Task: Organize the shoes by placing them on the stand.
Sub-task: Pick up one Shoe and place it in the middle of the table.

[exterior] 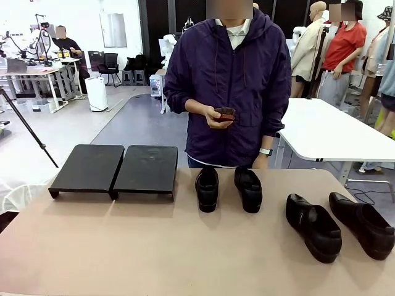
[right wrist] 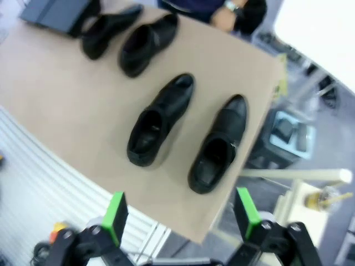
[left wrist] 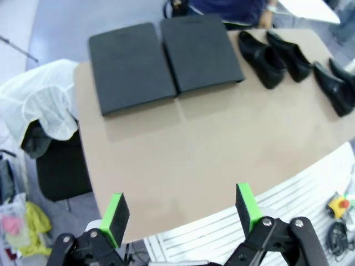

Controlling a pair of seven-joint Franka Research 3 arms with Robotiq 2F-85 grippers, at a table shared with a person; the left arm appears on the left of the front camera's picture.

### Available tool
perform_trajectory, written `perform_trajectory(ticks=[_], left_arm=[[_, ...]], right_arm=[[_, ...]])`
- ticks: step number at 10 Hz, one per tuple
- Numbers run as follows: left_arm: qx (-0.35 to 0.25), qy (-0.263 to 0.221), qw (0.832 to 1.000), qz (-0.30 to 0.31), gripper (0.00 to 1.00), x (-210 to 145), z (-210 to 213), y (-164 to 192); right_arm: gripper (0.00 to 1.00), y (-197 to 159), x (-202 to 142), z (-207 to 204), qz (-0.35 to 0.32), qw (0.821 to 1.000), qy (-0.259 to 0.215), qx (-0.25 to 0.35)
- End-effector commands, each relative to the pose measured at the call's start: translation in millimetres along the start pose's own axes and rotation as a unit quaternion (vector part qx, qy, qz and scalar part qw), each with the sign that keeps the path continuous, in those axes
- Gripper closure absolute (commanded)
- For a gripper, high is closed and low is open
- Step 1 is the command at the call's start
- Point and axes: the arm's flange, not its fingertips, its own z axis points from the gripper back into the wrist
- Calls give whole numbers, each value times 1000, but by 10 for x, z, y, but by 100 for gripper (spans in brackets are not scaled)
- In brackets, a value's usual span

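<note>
While all 4 shoes are set on the table, the stand is left bare at the table's far left, its 2 panels side by side. In the front view, 1 pair is seen just right of the stand and the right pair well apart from it, near the table's right edge. A person is also shown there behind the table, with a small dark-red object held in 1 hand at chest height.

From the left wrist view, the stand's flat tops are seen from above, and a white cover is seen beside the table. The left gripper is held over the table's near edge, fingers spread wide with nothing between them.

In the right wrist view, the right pair is shown from above, the openings at the end nearer the camera. The right gripper is held short of that pair, fingers likewise spread and empty.
</note>
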Motion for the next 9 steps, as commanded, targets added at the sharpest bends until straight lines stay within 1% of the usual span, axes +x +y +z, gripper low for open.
perform_trajectory(ticks=[1, 2, 3, 4, 5, 9], left_arm=[[26, -33, 998, 44, 0, -443, 58, 220], [28, -32, 997, 58, 0, -532, 74, 336], [18, -31, 996, 78, 0, -534, 1, 418], [23, -26, 998, 48, 0, -346, 178, 312], [23, -26, 998, 48, 0, -346, 178, 312], [23, -26, 998, 48, 0, -346, 178, 312]], right_arm=[[0, -153, -118, 51, -52, 998, -33, -16], [0, -191, -160, 87, -66, 997, -41, -20], [0, -201, -145, 60, -75, 996, -45, -19], [0, -128, -83, 7, -95, 994, -44, -36], [0, -261, -211, 131, -58, 998, -30, -17], [0, -261, -211, 131, -58, 998, -30, -17]])
